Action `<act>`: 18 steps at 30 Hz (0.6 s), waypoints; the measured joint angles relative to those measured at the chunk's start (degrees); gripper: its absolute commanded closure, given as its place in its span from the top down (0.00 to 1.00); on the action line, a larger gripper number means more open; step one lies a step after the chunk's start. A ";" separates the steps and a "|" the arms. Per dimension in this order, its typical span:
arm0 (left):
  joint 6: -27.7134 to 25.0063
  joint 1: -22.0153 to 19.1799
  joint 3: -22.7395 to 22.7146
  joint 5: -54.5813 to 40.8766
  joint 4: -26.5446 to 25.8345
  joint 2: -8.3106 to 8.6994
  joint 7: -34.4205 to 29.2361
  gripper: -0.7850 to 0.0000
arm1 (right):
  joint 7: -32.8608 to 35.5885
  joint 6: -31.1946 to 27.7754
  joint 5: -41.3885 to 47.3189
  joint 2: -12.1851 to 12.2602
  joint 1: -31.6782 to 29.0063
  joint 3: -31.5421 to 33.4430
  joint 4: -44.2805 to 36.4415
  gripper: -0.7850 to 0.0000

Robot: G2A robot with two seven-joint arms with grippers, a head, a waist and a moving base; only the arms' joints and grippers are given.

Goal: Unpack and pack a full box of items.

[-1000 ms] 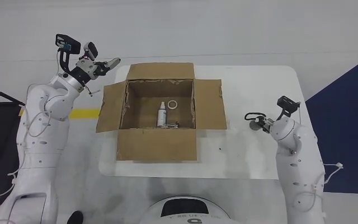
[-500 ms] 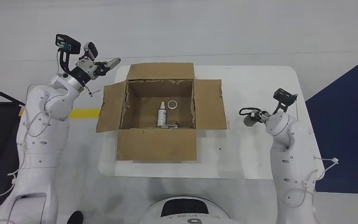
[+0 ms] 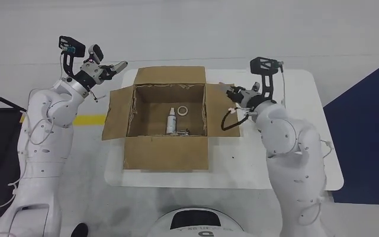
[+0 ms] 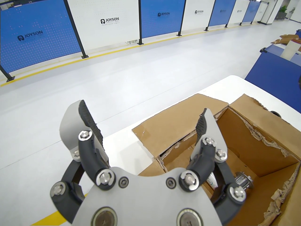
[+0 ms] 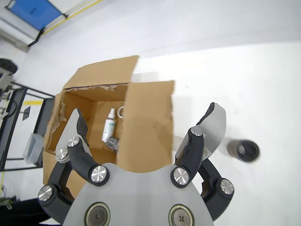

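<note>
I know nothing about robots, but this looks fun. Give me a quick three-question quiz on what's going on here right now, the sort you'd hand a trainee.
1. True or false: the cardboard box on the table has all its flaps folded shut.
2. What lies inside the box next to the spray bottle? A) a banana B) a ring of tape C) a book
3. Fill in the word: the left gripper and the right gripper both have their fingers ____.

Key: 1 false, since the flaps are spread outward. 2 B. 3 open, with nothing held in either.
</note>
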 measured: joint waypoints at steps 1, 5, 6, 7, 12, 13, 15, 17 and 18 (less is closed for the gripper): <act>0.00 0.00 0.00 0.00 0.00 0.00 0.00 1.00 | -0.69 -1.12 1.14 -0.18 1.82 -1.48 2.28 1.00; 0.00 0.00 0.00 0.00 0.00 0.00 0.00 1.00 | -0.20 -5.35 7.92 -1.07 10.14 -7.21 13.17 1.00; 0.00 0.00 0.00 0.00 0.00 0.00 0.00 1.00 | 0.04 -5.48 8.53 -1.11 10.86 -7.49 14.11 1.00; 0.00 0.00 0.00 0.00 0.00 0.00 0.00 1.00 | 0.12 -5.48 8.60 -1.11 10.92 -7.51 14.26 1.00; 0.00 0.00 0.00 0.00 0.00 0.00 0.00 1.00 | 0.08 -5.37 8.33 -1.09 10.57 -7.37 13.87 1.00; 0.00 0.00 0.00 0.00 0.00 0.00 0.00 1.00 | 0.08 -5.37 8.33 -1.09 10.57 -7.37 13.87 1.00; 0.00 0.00 0.00 0.00 0.00 0.00 0.00 1.00 | 0.07 -5.37 8.33 -1.09 10.57 -7.37 13.87 1.00; 0.00 0.00 0.00 0.00 0.00 0.00 0.00 1.00 | 0.69 -6.53 7.51 -1.11 10.64 -8.55 14.96 1.00; 0.00 0.00 0.00 0.00 0.00 0.00 0.00 1.00 | 1.33 -8.16 7.18 -1.21 11.06 -10.15 16.00 1.00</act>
